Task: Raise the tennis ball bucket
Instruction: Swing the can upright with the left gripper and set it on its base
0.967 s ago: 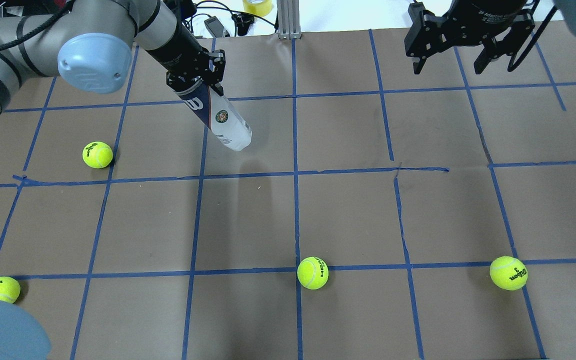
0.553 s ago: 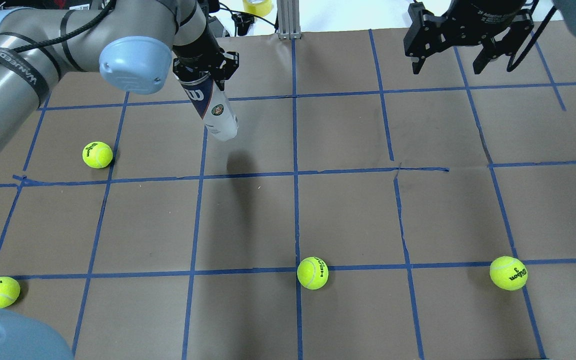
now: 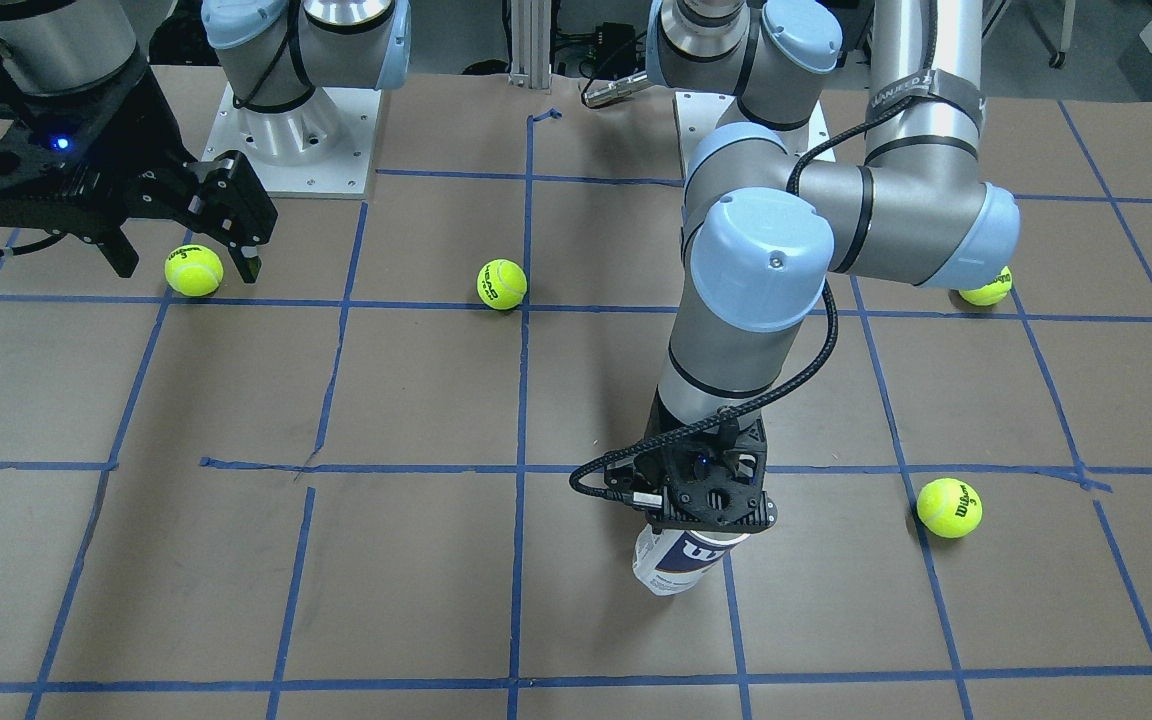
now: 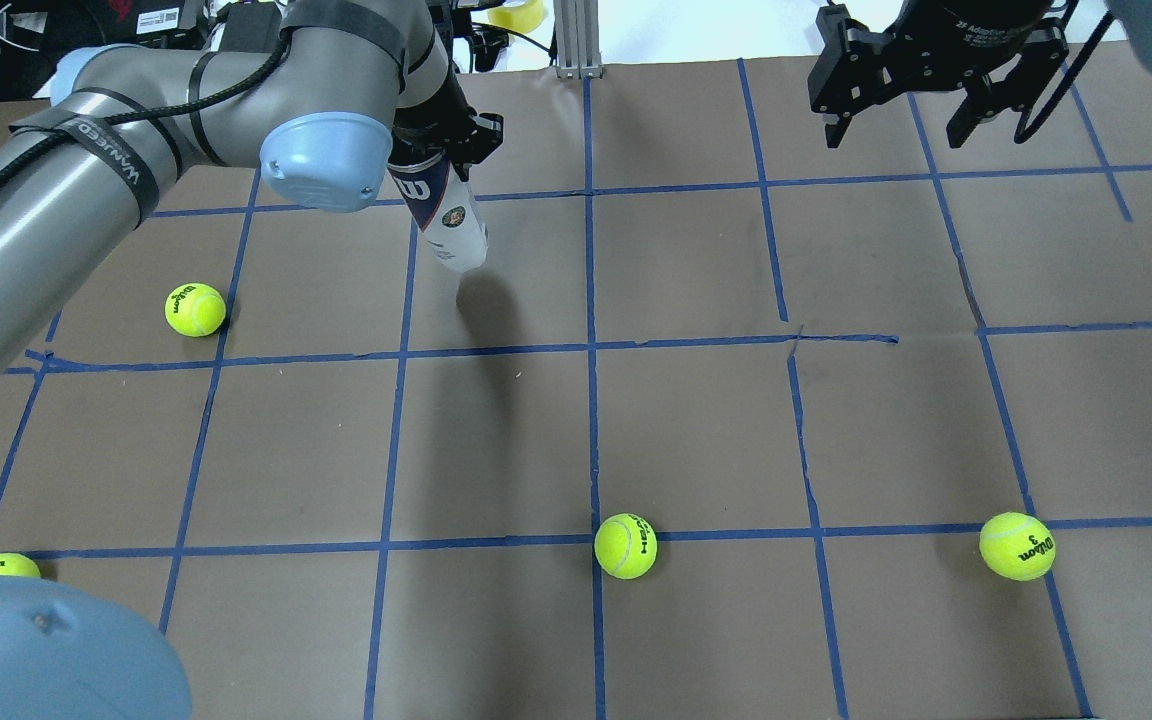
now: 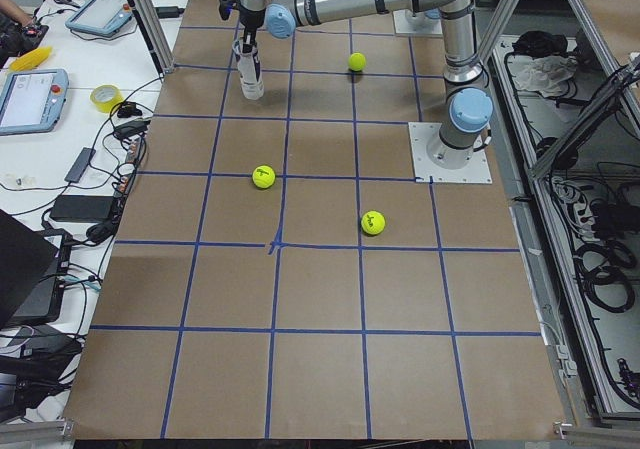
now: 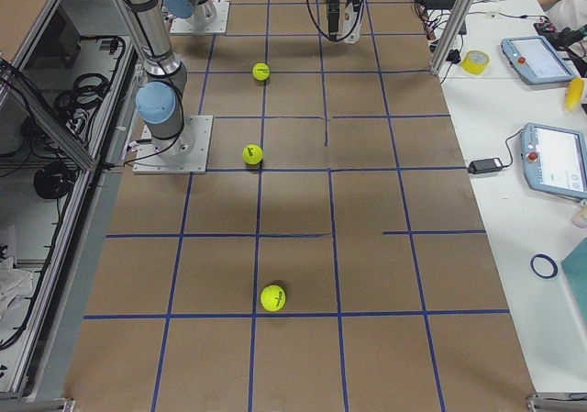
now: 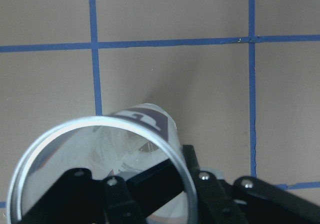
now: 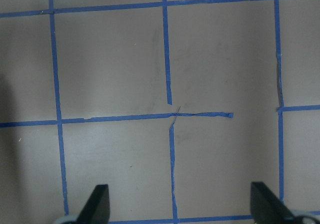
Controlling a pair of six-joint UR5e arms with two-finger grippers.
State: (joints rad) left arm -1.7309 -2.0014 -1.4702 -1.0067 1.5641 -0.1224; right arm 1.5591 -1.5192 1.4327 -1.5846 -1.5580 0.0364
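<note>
The tennis ball bucket (image 4: 451, 220) is a clear tube with a white and navy label. It hangs nearly upright from my left gripper (image 4: 441, 135), which is shut on its metal rim at the far middle-left of the table. It also shows in the front view (image 3: 676, 565) under the gripper (image 3: 701, 495), and its open rim (image 7: 100, 169) fills the left wrist view. I cannot tell whether its bottom touches the table. My right gripper (image 4: 921, 120) is open and empty, high over the far right; its fingertips (image 8: 97, 204) frame bare paper.
Several tennis balls lie on the brown paper with its blue tape grid: one at the left (image 4: 195, 309), one at the near middle (image 4: 625, 546), one at the near right (image 4: 1017, 546), one at the near left edge (image 4: 2, 566). Cables and a tape roll lie beyond the far edge.
My left arm has swung in and turned the tube from a clear tilt to nearly upright, shifting it slightly right. The right arm and the balls have not moved.
</note>
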